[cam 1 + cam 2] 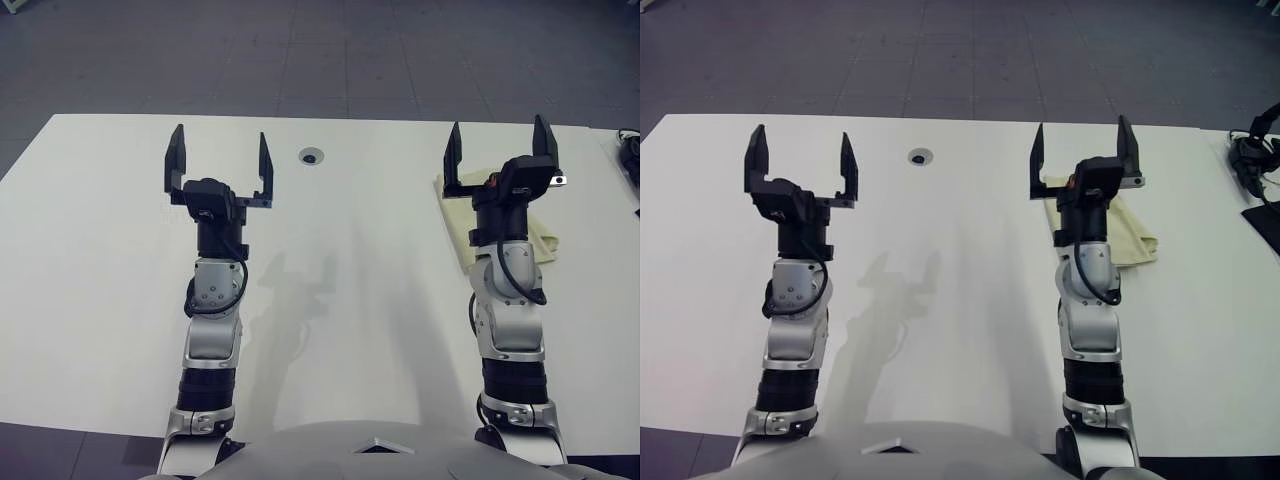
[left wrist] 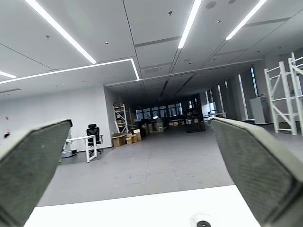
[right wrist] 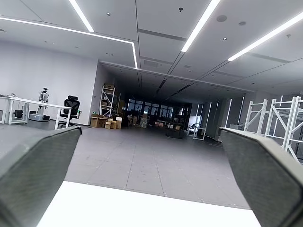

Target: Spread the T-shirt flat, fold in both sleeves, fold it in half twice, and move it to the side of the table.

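Observation:
A pale yellow T-shirt point(image 1: 545, 235) lies folded into a small bundle on the right part of the white table point(image 1: 350, 300); the same T-shirt point(image 1: 1135, 235) is partly hidden behind my right arm. My right gripper point(image 1: 500, 150) is raised above the bundle, fingers pointing away, open and holding nothing. My left gripper point(image 1: 219, 160) stands over the left part of the table, also open with nothing between its fingers. Each wrist view looks out between two spread fingers point(image 2: 258, 165) point(image 3: 265, 170) toward the room beyond the table's far edge.
A small round cable hole point(image 1: 311, 155) sits in the table near its far edge, between the arms. Dark cables and gear point(image 1: 1250, 155) lie at the table's far right. Bare table surface stretches between and in front of the arms.

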